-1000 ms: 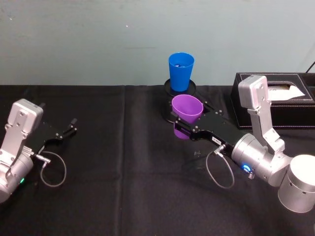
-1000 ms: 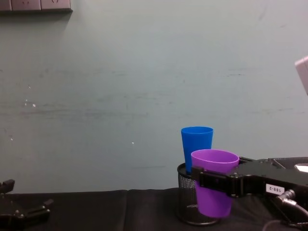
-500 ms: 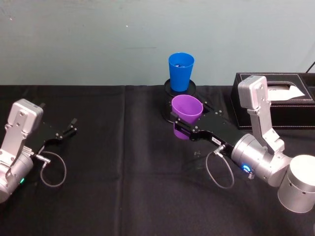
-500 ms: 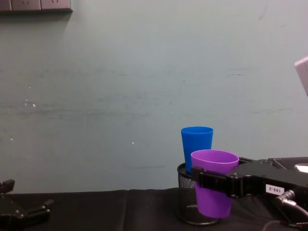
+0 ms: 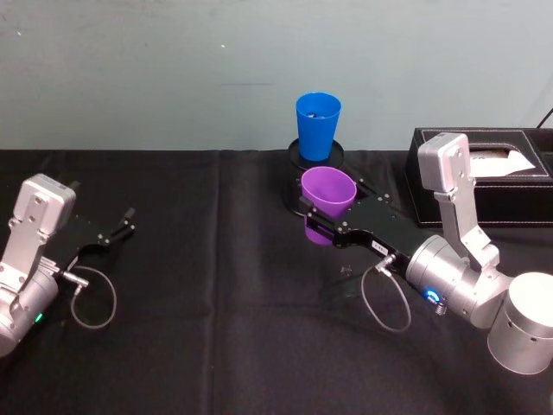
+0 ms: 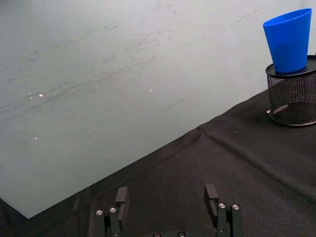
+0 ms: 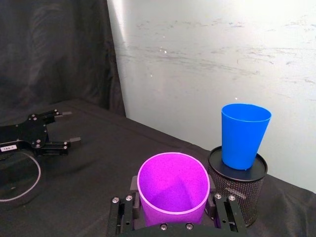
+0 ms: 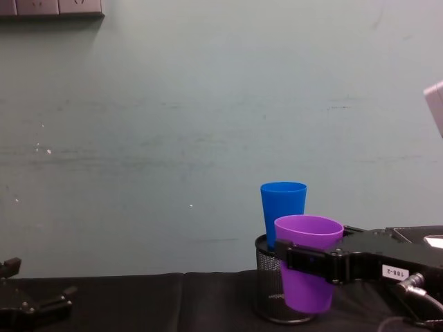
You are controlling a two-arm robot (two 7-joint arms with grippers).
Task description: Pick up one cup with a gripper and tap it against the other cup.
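Head view: right gripper [image 5: 320, 218] clamps purple cup [image 5: 328, 192].

Softly and evenly lit; bright on the pale green painted wall [image 8: 173, 138], nearly washed out there in both wrist views; dark across the black cloth-covered table [image 5: 216, 285], swallowing almost every shadow; pale sheen on the grey-silver metal housing of the right arm [image 5: 449, 169]; vivid, almost glowing, on the tapered purple plastic tumbler [image 7: 173, 190] and the bright blue plastic tumbler [image 7: 244, 136].
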